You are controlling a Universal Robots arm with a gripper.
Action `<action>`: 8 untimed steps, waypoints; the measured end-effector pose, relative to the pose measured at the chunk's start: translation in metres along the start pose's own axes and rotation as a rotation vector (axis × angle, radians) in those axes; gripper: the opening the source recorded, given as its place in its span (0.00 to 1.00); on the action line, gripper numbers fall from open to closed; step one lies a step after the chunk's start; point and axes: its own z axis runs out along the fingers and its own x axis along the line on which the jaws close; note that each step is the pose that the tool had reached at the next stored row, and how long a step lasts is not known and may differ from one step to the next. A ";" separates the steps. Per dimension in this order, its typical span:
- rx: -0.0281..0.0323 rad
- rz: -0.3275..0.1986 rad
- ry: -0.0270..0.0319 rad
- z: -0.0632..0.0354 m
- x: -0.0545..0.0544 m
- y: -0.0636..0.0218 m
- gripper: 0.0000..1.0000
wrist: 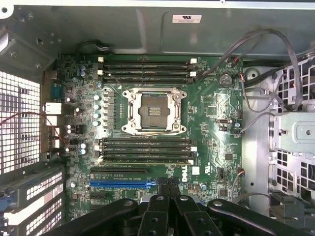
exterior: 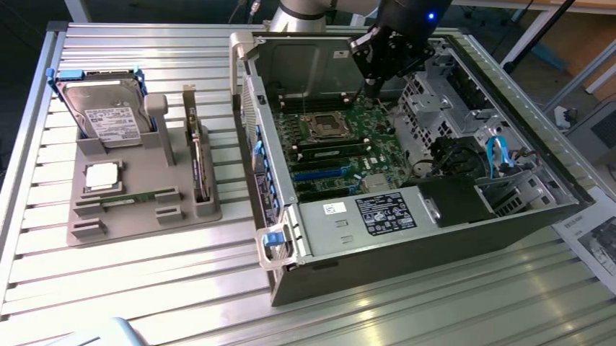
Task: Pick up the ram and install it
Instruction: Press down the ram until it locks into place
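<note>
The ram [exterior: 128, 196] is a thin green stick lying in a slot of the grey holder [exterior: 183, 213], at the exterior view's left, just below the square silver processor chip [exterior: 103, 175]. My gripper [exterior: 371, 88] hangs far from it, inside the open computer case [exterior: 405, 238] above the back of the motherboard [exterior: 371, 155]. Its black fingers are shut together with nothing between them. In the wrist view the gripper [wrist: 169, 189] looks down on the motherboard's long dark memory slots [wrist: 145, 150] and the bare processor socket [wrist: 153, 110].
A hard drive [exterior: 106, 108] stands at the back of the holder, and a wider upright circuit card [exterior: 198, 155] sits on its right side. Inside the case, a drive cage [exterior: 433, 101], cables [wrist: 256, 98] and a black power unit [exterior: 457, 198] crowd the exterior view's right.
</note>
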 end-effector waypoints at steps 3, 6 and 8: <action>0.0001 0.000 0.0001 0.0001 0.001 0.0002 0.10; 0.0000 0.000 0.0008 0.0003 0.001 0.0007 0.10; 0.0001 -0.001 0.0011 0.0003 0.001 0.0015 0.10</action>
